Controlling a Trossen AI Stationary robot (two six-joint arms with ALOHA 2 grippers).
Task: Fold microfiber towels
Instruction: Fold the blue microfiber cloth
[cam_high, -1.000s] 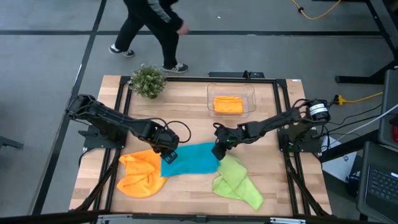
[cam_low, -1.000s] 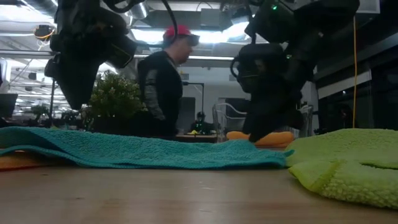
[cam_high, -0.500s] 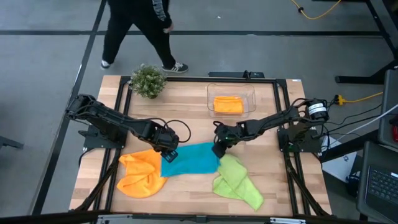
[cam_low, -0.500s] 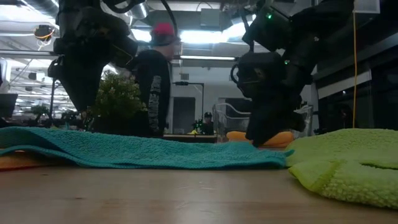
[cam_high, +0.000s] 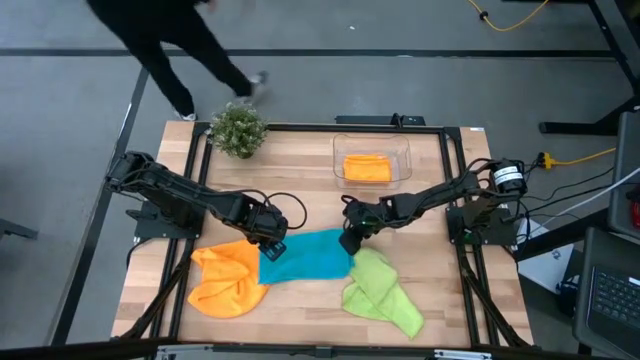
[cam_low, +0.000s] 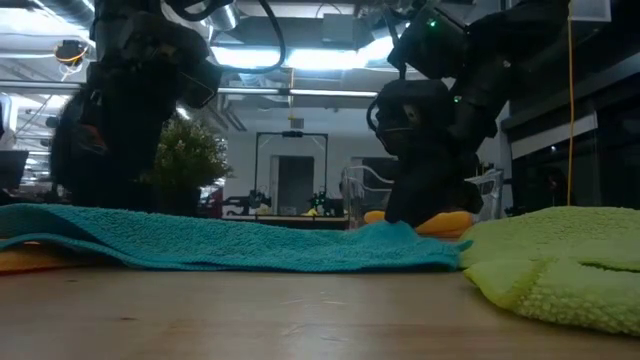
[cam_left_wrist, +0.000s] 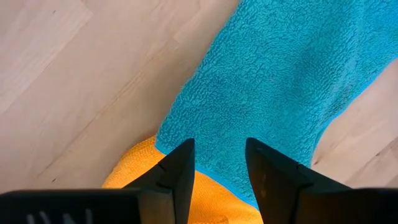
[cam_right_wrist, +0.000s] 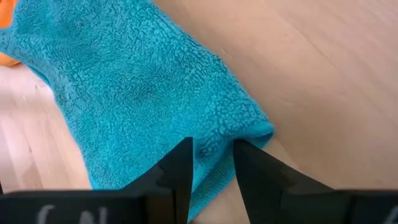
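High view: both arms' fingers narrowly parted at opposite ends of teal towel (cam_high: 305, 256).

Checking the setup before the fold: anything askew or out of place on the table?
Mostly untidy cloth. The teal towel lies slanted, one end overlapping the crumpled orange towel, the other meeting the bunched green towel. Another orange towel sits inside the clear tub. No spills or damage.

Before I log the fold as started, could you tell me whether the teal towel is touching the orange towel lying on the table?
Touching. The left wrist view shows the teal towel lying over the orange towel's edge with no gap; the high view agrees.
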